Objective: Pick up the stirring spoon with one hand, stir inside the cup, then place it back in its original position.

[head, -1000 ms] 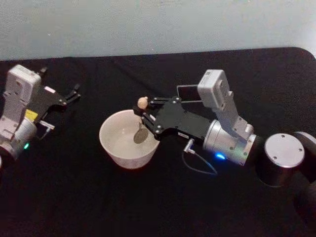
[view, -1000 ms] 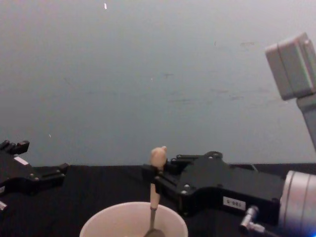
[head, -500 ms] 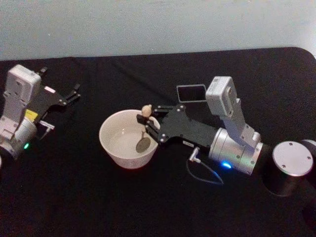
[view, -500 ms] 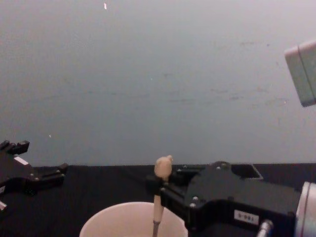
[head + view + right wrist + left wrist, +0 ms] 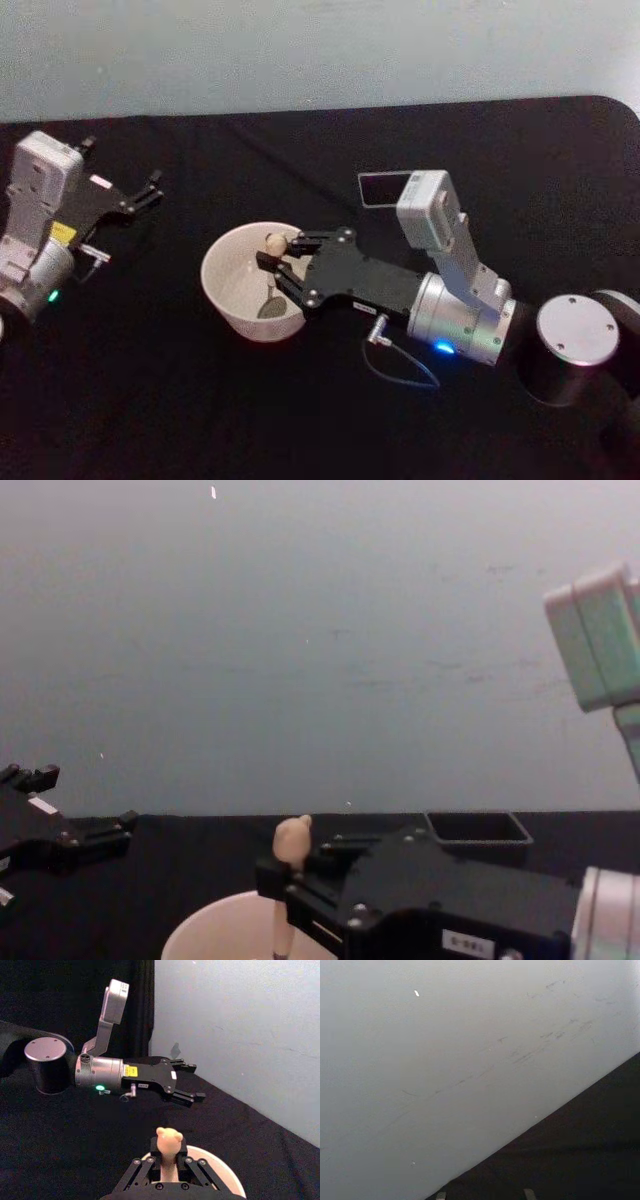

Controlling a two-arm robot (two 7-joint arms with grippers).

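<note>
The cream-pink cup (image 5: 222,258) stands on the black table a little left of centre, its rim low in the chest view (image 5: 196,932). My right gripper (image 5: 276,262) reaches over the cup's right rim and is shut on the stirring spoon (image 5: 274,241). The beige stick stands nearly upright, bear-head knob (image 5: 292,838) above the fingers, lower end down inside the cup. The right wrist view looks along the gripper (image 5: 169,1164) at the knob (image 5: 168,1137) and the cup's rim (image 5: 226,1172) beyond. My left gripper (image 5: 150,190) rests open at the far left, away from the cup.
A dark grey square holder (image 5: 386,187) stands behind the right gripper, also seen in the chest view (image 5: 478,828). The right arm's silver-capped joint (image 5: 575,325) sits at the right, with a thin cable (image 5: 400,362) looping below the wrist. A pale wall bounds the table's far edge.
My right gripper has swung the spoon leftward and toward the front inside the cup. The knob now sits lower and farther left. The left arm has not moved.
</note>
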